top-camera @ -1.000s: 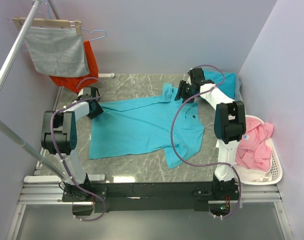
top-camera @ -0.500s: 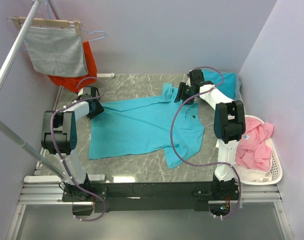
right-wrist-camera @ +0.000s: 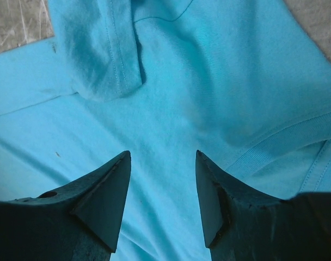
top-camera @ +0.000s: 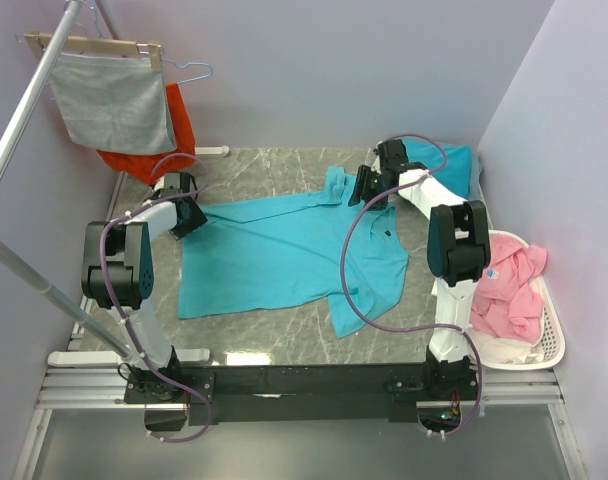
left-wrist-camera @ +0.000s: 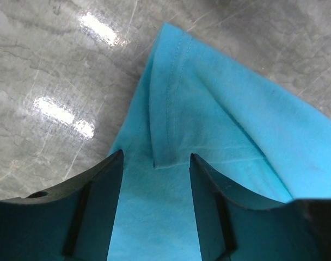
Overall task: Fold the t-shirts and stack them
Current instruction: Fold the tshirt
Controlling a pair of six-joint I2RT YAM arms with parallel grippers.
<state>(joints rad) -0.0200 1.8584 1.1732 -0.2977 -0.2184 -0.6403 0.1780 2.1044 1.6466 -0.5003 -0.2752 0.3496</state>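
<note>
A turquoise t-shirt [top-camera: 284,250] lies spread flat across the grey marble table [top-camera: 274,170]. A second turquoise shirt [top-camera: 449,160] lies bunched at the back right corner. My left gripper [top-camera: 189,215] is open, low over the shirt's far left corner; in the left wrist view the hemmed corner [left-wrist-camera: 171,109] lies between and ahead of my left gripper [left-wrist-camera: 155,157]. My right gripper [top-camera: 364,190] is open over the shirt's far right shoulder; in the right wrist view a folded sleeve [right-wrist-camera: 103,60] and the ribbed collar [right-wrist-camera: 274,149] lie ahead of my right gripper [right-wrist-camera: 163,155].
A white basket [top-camera: 549,335] with pink cloth [top-camera: 509,290] stands at the right table edge. A grey cloth [top-camera: 114,100] and an orange-red garment [top-camera: 174,130] hang on a rack at the back left. A metal pole [top-camera: 34,90] crosses the left side.
</note>
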